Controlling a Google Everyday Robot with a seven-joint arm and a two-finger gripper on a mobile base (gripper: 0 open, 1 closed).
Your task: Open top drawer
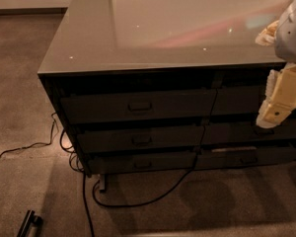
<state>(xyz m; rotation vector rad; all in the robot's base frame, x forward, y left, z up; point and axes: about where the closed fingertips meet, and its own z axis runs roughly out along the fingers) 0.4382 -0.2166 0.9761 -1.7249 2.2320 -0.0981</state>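
Note:
The top drawer [138, 105] is the wide, dark grey-brown front just under the countertop in the left stack. Its small rectangular loop pull [139, 106] sits at the centre, and the front looks flush with the stack. My gripper [272, 113], pale yellow under a white wrist, hangs at the right edge of the camera view. It is in front of the right stack's upper drawer [237, 100], well to the right of the top drawer's pull and apart from it. It holds nothing that I can see.
A glossy grey countertop [153, 28] overhangs the drawers. Two shallower drawers [140, 139] lie below the top one. A lower right front bears a pale strip [233, 149]. Black cables [153, 197] trail over the carpet by the cabinet foot. A dark bar [29, 222] lies bottom left.

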